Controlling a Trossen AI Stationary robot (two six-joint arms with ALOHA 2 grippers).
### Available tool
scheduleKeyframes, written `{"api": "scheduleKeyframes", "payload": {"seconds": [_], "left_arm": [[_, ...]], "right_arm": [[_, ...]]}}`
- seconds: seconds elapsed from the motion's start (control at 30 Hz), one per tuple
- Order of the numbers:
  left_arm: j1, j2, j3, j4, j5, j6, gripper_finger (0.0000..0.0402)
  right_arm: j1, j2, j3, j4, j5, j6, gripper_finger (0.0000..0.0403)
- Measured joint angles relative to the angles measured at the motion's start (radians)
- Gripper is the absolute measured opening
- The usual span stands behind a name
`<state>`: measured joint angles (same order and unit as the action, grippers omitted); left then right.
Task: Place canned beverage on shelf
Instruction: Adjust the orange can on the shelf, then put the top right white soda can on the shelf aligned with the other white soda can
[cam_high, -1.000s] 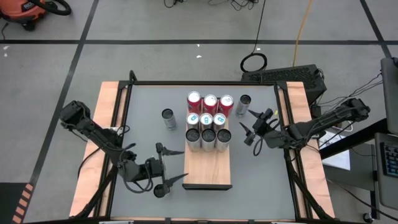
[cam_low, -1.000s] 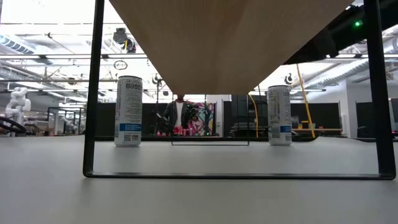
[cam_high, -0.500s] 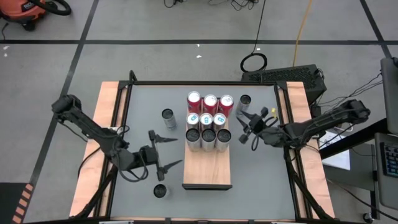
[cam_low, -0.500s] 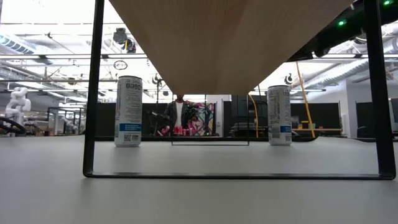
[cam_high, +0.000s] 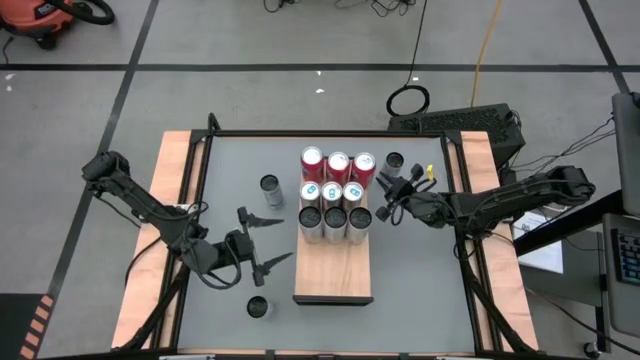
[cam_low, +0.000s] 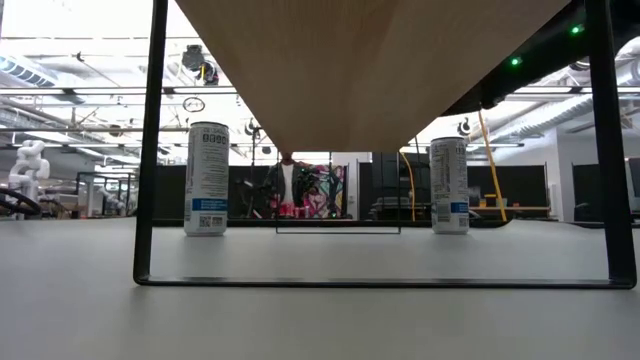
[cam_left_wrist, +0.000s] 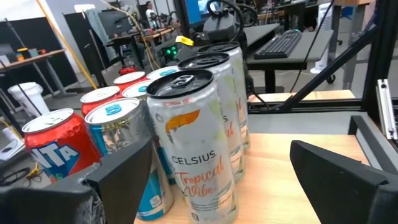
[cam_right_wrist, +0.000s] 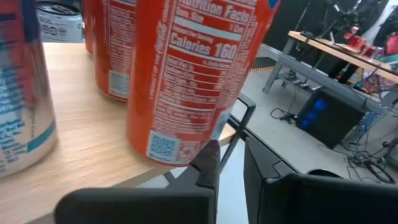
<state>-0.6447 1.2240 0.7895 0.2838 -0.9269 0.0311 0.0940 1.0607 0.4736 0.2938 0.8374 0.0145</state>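
The shelf (cam_high: 334, 255) lies along the middle of the grey bench (cam_high: 420, 270), a light-brown wood-grain board with a dark rim. Nine cans stand on its far half in three rows of three: red cans (cam_high: 337, 165) at the far end, blue-topped cans (cam_high: 332, 191) in the middle row, and dark-topped Celsius cans (cam_high: 334, 220) nearest the bare part of the board. In the left wrist view the closest Celsius can (cam_left_wrist: 194, 146) reads "Tropical Vibe" and stands upright on the wood, with a red can (cam_left_wrist: 59, 146) behind it to one side.

Three more cans stand on the bench off the shelf: one (cam_high: 270, 190) to the left of the rows, one (cam_high: 393, 163) just beside the far right corner of the shelf, and one (cam_high: 257, 307) near the front edge, left of the shelf.

The left tool (cam_high: 262, 241) hovers left of the shelf, near its middle, with its two fingers spread wide and nothing between them. The right tool (cam_high: 384, 208) sits just beside the right edge of the shelf, level with the blue-topped row; its fingers (cam_right_wrist: 208, 163) are closed nearly together and hold nothing, with a red can (cam_right_wrist: 186, 74) on the shelf edge right in front of them.

In the low view two of the loose cans (cam_low: 207, 178) stand upright on the bench.
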Motion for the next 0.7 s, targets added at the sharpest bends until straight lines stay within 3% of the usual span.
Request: {"api": "scheduleKeyframes", "payload": {"seconds": [0.17, 0.7], "left_arm": [[0.005, 0.000, 0.000, -0.002, -0.002, 0.000, 0.0374], [0.010, 0.001, 0.000, -0.064, -0.002, -0.056, 0.0374]], "right_arm": [[-0.029, 0.019, 0.000, 0.066, -0.084, -0.025, 0.0001], [-0.015, -0.012, 0.000, 0.081, -0.078, -0.033, 0.0001]]}}
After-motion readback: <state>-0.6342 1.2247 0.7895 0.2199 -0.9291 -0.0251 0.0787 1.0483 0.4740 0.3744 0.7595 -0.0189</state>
